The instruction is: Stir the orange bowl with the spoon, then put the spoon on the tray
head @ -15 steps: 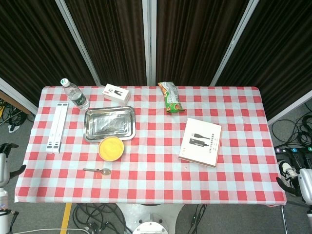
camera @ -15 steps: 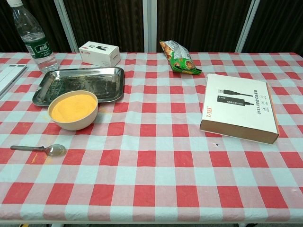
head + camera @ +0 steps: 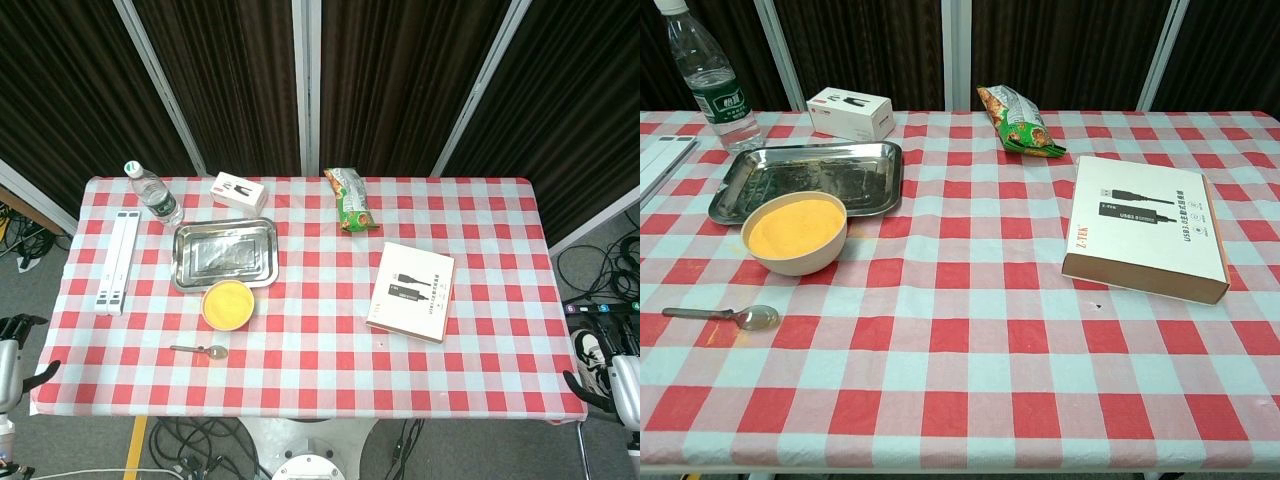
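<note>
I have both hands up above table height, off the worktop's near corners: my left hand (image 3: pixel 12 352) sits at the left edge of the head view, my right hand (image 3: pixel 615 385) at the right edge, and neither shows in the chest view. Both are empty, and the fingers are apart. The small metal spoon (image 3: pixel 724 316) lies flat on the red-checked worktop (image 3: pixel 970 330), just in front of the orange-filled round bowl (image 3: pixel 796 232), its long axis running left-right with the handle pointing left and the bowl end right. The shiny steel rectangular tray (image 3: pixel 880 170) sits just behind the bowl. I judge my left hand nearer the spoon.
</note>
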Available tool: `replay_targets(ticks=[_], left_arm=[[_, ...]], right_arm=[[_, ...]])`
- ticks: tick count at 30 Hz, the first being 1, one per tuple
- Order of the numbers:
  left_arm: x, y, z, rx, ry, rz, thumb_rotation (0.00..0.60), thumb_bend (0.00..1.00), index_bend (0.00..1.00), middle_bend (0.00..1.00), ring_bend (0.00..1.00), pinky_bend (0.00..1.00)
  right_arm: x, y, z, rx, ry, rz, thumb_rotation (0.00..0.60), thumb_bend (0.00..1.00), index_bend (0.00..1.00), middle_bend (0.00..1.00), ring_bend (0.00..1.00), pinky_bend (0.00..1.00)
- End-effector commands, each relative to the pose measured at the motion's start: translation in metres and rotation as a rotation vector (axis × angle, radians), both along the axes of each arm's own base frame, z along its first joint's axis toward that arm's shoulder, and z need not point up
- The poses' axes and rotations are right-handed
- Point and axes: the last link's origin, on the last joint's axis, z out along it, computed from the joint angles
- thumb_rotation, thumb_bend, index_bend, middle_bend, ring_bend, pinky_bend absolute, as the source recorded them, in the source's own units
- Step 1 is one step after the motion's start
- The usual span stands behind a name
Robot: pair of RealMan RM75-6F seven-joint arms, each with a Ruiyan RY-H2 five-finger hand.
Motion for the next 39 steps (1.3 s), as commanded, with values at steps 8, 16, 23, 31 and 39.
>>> replay_targets(ticks=[8, 16, 23, 31, 39], left_arm=[[0.018, 0.039, -0.036, -0.153, -0.006, -0.085, 0.6, 0.12, 0.42, 0.47, 0.31, 0.35], [0.04, 0.079, -0.1, -0.4, -0.035, -0.196, 0.6, 0.14, 0.52, 0.7, 0.59, 0.65], [0.047, 0.093, -0.148, -0.547, -0.038, -0.188, 0.6, 0.16, 0.56, 0.87, 0.8, 0.9], [0.05, 0.098, -0.169, -0.586, -0.039, -0.161, 0.6, 0.18, 0.58, 0.93, 0.84, 0.93], [0.047, 0.094, -0.176, -0.638, -0.051, -0.12, 0.6, 0.27, 0.58, 0.94, 0.85, 0.93]], right_arm=[[0.002, -0.01, 0.006, -0.009, 0.016, 0.016, 0.6, 0.17, 0.09, 0.22, 0.0, 0.13], [0.005, -0.022, 0.006, 0.005, 0.027, 0.022, 0.6, 0.17, 0.09, 0.22, 0.0, 0.13], [0.003, -0.024, 0.005, 0.016, 0.028, 0.005, 0.6, 0.17, 0.09, 0.22, 0.0, 0.13], [0.001, -0.024, 0.005, 0.018, 0.028, -0.008, 0.6, 0.17, 0.09, 0.22, 0.0, 0.13], [-0.001, -0.025, 0.004, 0.022, 0.025, -0.013, 0.6, 0.17, 0.09, 0.22, 0.0, 0.13]])
